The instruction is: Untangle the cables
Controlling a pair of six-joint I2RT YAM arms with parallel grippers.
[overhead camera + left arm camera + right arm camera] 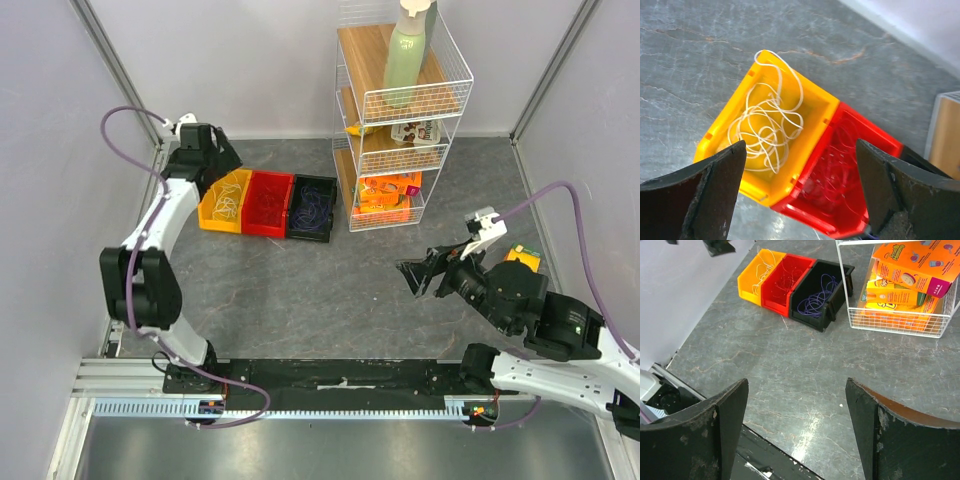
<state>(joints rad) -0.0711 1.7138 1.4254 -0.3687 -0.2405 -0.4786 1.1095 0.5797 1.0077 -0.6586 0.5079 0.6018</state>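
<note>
Three small bins stand side by side at the back of the table. The yellow bin [224,202] holds white cables [767,125]. The red bin [270,203] holds red cables [842,165]. The black bin [312,208] holds purplish cables [816,296]. My left gripper [213,152] hangs open and empty just above the yellow and red bins. It also shows in the left wrist view [801,195]. My right gripper [418,274] is open and empty over the table's middle right, well away from the bins. It also shows in the right wrist view [797,432].
A white wire shelf rack [400,110] stands right of the bins, with a green bottle [408,55] on top and snack packs [388,192] below. An orange-green packet [524,258] lies at the right. A black rail [340,385] runs along the near edge.
</note>
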